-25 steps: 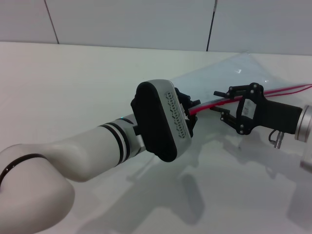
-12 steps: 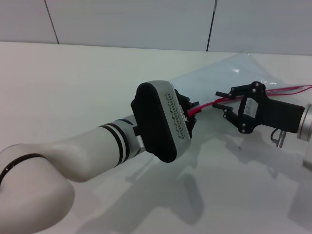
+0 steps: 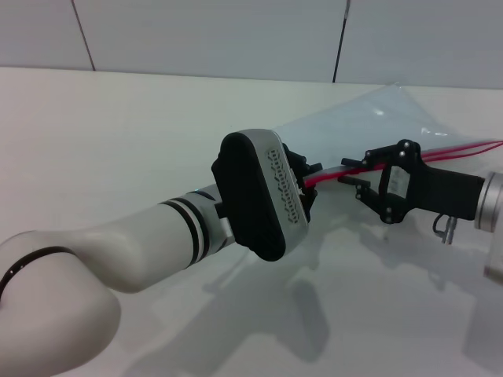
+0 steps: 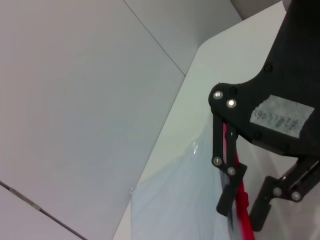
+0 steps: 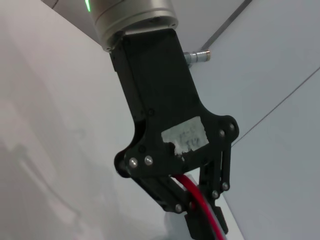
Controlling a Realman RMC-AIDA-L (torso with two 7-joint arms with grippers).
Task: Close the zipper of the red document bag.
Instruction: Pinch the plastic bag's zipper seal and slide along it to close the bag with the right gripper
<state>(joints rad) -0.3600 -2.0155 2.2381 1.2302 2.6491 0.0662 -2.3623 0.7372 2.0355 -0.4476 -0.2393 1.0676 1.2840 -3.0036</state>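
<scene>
We see a wide white table (image 3: 118, 141) with a smooth matte top, backed by a pale panelled wall (image 3: 236, 31) crossed by dark seams. Our left arm (image 3: 157, 243), glossy white with black rings, reaches in from the near left, and its bulky grey-and-black wrist housing (image 3: 259, 192) blocks most of the head view of the left gripper (image 3: 308, 179). The red document bag (image 3: 377, 126) is held up by its zipper edge at the far right of the table, a thin see-through pale-blue plastic sheet. The zipper (image 3: 464, 148) runs as a narrow bright-red strip along its near edge. The left gripper, seen from the right wrist, has its black linkage fingers closed tight on the zipper's end. The right gripper (image 3: 355, 170), angular black metal with silver screws, straddles the strip, fingers parted with red between them.
</scene>
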